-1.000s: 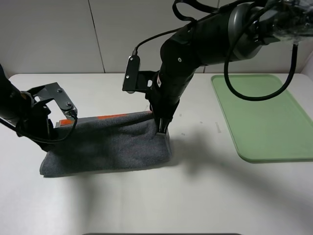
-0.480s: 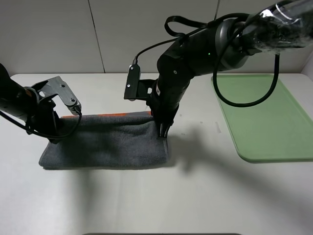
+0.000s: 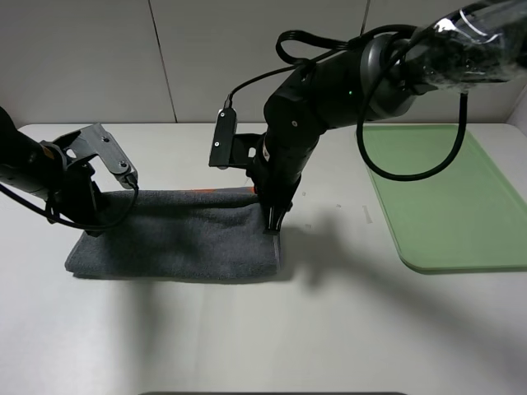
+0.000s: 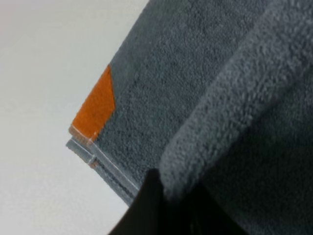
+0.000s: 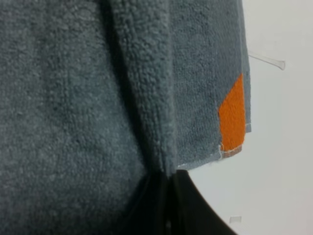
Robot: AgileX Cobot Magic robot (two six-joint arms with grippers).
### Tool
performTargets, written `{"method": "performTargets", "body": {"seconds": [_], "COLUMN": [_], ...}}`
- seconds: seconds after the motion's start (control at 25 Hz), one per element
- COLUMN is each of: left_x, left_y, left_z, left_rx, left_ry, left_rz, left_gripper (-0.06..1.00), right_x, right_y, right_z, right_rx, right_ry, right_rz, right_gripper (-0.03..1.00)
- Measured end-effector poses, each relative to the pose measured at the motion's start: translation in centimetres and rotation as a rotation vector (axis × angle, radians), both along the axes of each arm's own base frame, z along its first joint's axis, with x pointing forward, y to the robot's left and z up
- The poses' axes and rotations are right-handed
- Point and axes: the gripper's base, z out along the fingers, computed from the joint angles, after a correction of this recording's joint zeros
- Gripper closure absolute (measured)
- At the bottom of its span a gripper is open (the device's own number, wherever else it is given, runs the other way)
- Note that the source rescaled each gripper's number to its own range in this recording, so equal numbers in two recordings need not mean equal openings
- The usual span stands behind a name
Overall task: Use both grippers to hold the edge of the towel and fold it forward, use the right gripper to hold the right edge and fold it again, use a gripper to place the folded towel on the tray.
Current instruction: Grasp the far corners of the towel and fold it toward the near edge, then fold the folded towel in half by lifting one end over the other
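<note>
Presently the doubled dark grey terry towel [image 3: 177, 239] is laid near the left edge of the white table [image 3: 247, 337], its ends clamped by the left pincer [image 3: 91, 229] and right pincer [image 3: 272, 227]. The pale green plastic tray [image 3: 445, 202] is set at the right edge.

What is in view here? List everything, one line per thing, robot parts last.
towel: one, dark grey, folded over on the table, left of centre
orange band: one, orange, showing at the towel's lower-layer corners
hem: one, pale grey, along the towel's border
tray: one, pale green, on the table at the right, apart from the towel
table: one, white, under everything
wall: pale grey panels, behind the table
arms: two, black, one at each end of the towel
cables: black, looping off the arms
left gripper: one, black, shut on the towel's left end
right gripper: one, black, shut on the towel's right end
</note>
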Motion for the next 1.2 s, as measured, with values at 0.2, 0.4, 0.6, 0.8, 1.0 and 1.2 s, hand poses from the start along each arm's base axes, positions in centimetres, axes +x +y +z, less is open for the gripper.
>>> {"method": "performTargets", "body": {"seconds": [0.2,0.4,0.6,0.8,1.0,1.2], "left_x": [0.16,0.42,0.69,0.75,0.75,0.75], "left_y": [-0.03,0.09,0.15,0.14,0.14,0.14], "left_z": [0.08,0.21,0.36,0.4,0.4,0.4], "left_rx": [-0.003,-0.006,-0.01,-0.012,-0.012,-0.012], "left_ry": [-0.02,-0.05,-0.082,-0.09,-0.09,-0.09], "left_rz": [-0.001,0.001,0.003,0.003,0.003,0.003], "left_gripper": [0.88,0.53,0.14,0.08,0.08,0.08], "right_x": [0.05,0.22,0.58,0.65,0.66,0.6], "right_y": [0.02,-0.13,-0.02,0.01,0.0,-0.13], "right_z": [0.03,0.06,0.23,0.27,0.28,0.27], "right_rx": [0.001,-0.011,0.027,0.037,0.036,0.024], "right_ry": [-0.007,-0.021,-0.052,-0.059,-0.06,-0.053], "right_rz": [0.004,0.007,-0.041,-0.056,-0.055,-0.061], "right_gripper": [0.97,0.58,0.03,-0.03,-0.03,-0.03]}}
